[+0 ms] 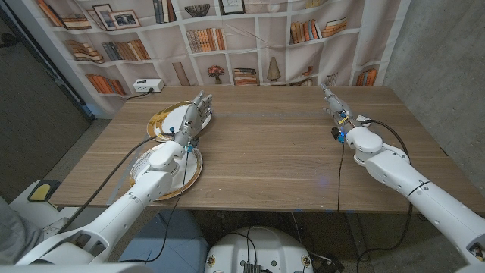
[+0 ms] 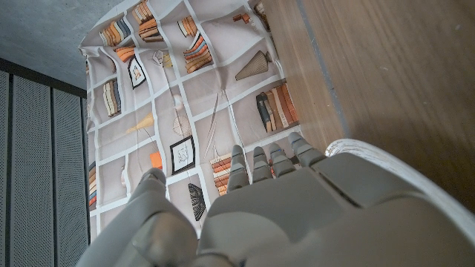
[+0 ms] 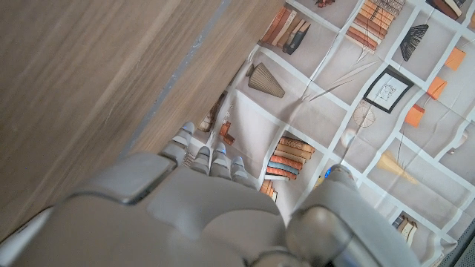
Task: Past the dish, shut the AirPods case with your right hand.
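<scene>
Two gold-rimmed white plates are sitting at the left side of the desk (image 1: 258,163): the near plate (image 1: 193,173) is lying by the front-left corner under my left forearm, and the far plate (image 1: 161,117) is lying further back along the left edge. My left hand (image 1: 195,115) is reaching over the far plate with its fingers extended toward the rear edge, holding nothing as far as the head view is showing; in the left wrist view my left hand's fingers (image 2: 261,162) are lying side by side and straight, with the thumb apart from them, and a white plate rim is curving just beside the hand. Across the bare middle of the desk, my right hand (image 1: 333,104) is stretching toward the rear-right corner, fingers pointing at the back edge. In the right wrist view its fingers (image 3: 208,157) are lying close together and straight, the thumb set apart, gripping nothing. I cannot make out an AirPods case anywhere on the desk.
</scene>
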